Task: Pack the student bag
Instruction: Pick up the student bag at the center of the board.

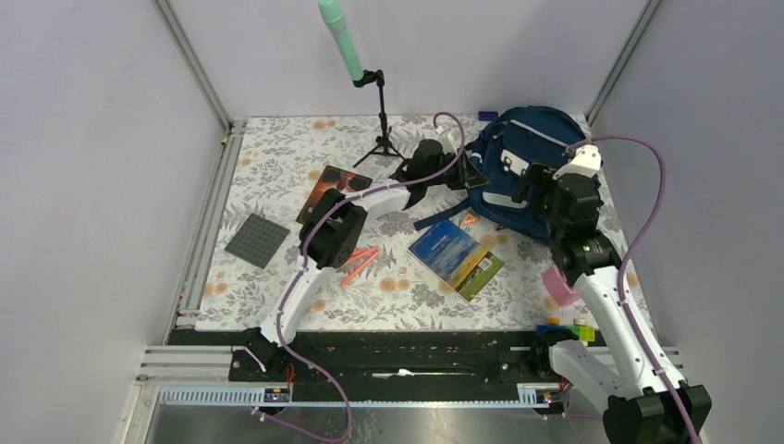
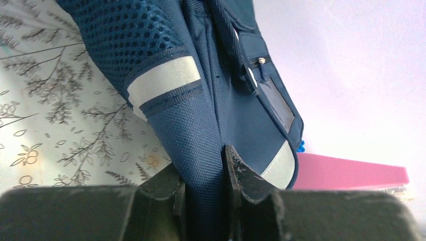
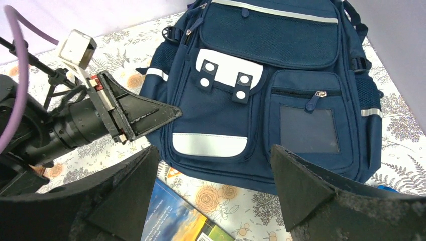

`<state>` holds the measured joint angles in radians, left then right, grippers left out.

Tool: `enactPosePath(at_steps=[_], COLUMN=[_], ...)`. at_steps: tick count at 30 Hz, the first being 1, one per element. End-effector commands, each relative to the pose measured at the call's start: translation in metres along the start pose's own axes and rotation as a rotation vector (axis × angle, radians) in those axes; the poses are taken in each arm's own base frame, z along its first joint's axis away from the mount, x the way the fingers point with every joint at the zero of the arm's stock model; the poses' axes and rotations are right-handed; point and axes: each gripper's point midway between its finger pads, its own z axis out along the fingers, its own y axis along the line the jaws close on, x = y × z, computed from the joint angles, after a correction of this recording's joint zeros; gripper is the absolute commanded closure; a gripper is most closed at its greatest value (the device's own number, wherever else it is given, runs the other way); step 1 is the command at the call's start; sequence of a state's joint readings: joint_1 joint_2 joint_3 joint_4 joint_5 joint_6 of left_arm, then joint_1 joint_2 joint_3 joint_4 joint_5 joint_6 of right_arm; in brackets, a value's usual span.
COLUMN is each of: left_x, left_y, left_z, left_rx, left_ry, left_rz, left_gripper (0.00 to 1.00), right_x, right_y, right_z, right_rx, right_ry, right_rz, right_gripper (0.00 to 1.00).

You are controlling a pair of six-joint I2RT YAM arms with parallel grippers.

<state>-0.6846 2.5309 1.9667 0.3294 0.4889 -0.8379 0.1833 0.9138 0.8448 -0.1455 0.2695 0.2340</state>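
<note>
So the student bag [image 1: 522, 153] is lying on its back at the far right of the flowery table [image 1: 277, 157], front pockets facing up and its top toward the back wall. The left gripper [image 2: 203, 168] is pinched down on the bag's navy fabric at a lower corner, just below a reflective strip [image 2: 163, 80], and you can see cloth squeezed between the two fingers. From the right wrist view its tip sits right at the bag's edge. The right gripper [image 3: 213, 150] hangs above the bag's front with its jaws spread wide. A blue-covered book [image 1: 456, 257] lies flat just in front of the bag. Some orange sticks [image 1: 361, 264], too small to make out, are to the book's left, and a grey studded plate [image 1: 257, 240] is further left. A pink box-shaped thing [image 1: 557, 285] sits beside the right arm.
</note>
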Motion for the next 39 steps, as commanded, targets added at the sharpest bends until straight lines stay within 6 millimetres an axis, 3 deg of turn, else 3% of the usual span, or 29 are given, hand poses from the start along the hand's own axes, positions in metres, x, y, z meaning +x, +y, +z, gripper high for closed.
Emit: enactPosePath(at_steps=[1,7,12,19,26,33,39], left_x=[-0.089,-0.097,-0.080,-0.053,-0.029,-0.004,0.015], left_y=[-0.178,-0.235,-0.257,-0.279,-0.291,-0.299,-0.310], left_z=[-0.044,-0.064,-0.083,-0.099,-0.104,-0.108,-0.108], left_rx=[0.338,0.325,0.309,0.297,0.292,0.280,0.299], left_ry=[-0.305,-0.395,-0.441,-0.455,-0.430,-0.420,-0.394], left_rz=[0.429,0.650,0.790,0.890,0.967,1.060,1.120], left_gripper=[1.00,1.00,1.00,1.00,1.00,1.00,1.00], right_x=[-0.003,0.001,-0.017,-0.078,-0.120,-0.141,-0.154], right_y=[-0.005,-0.018,-0.024,-0.022,-0.029,-0.047,-0.045], right_z=[-0.010,-0.013,-0.009,-0.001,0.011,0.038,0.053], right_rx=[0.009,0.074,0.137,0.201,0.253,0.297,0.274], right_ry=[-0.023,-0.019,-0.053,-0.143,-0.154,-0.095,-0.109], right_rz=[-0.014,-0.002,0.012,0.127,0.249,0.297,0.285], right_gripper=[0.11,0.07,0.00,0.00,0.00,0.00,0.00])
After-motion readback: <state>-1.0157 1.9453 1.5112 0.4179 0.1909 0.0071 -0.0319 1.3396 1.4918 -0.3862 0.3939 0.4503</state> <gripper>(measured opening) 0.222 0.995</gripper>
